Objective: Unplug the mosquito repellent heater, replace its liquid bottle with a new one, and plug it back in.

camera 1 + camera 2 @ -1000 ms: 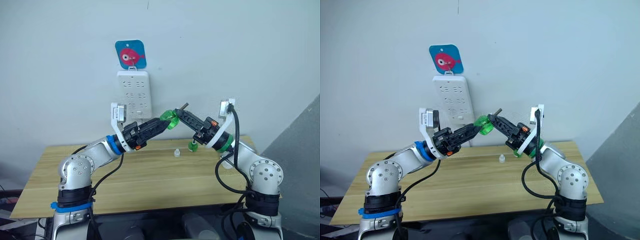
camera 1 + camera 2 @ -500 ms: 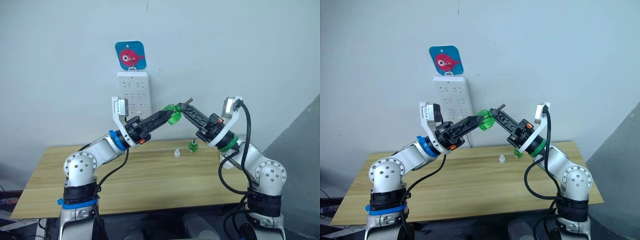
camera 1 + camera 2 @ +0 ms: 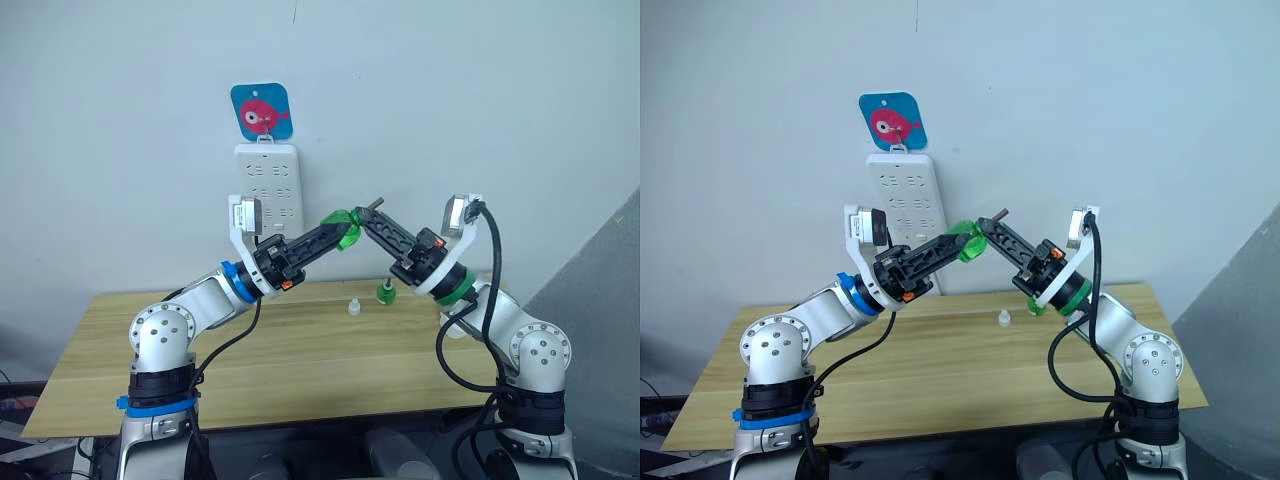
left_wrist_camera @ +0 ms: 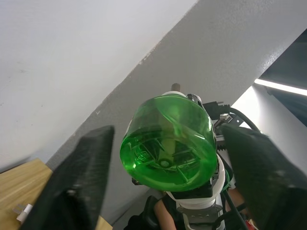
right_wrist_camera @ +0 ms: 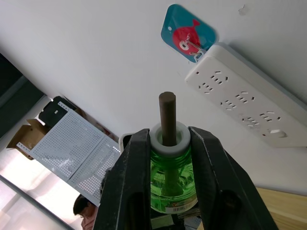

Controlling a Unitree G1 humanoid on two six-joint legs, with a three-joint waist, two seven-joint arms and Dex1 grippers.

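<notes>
The tiny squat translucent green bottle with a thin dark wick stem (image 5: 169,158) is held in the air above the wooden bench (image 3: 300,360), in front of the tall white multi-socket power strip (image 3: 267,190); the right gripper (image 5: 168,143) is clamped on its white neck, wick pointing up past the fingers; the left gripper (image 4: 165,158) stands wide apart around the bottle's base, its pads beside the green plastic without clearly pressing; a second small green bottle (image 3: 384,292) and a small white cap (image 3: 353,306) stand on the bench.
</notes>
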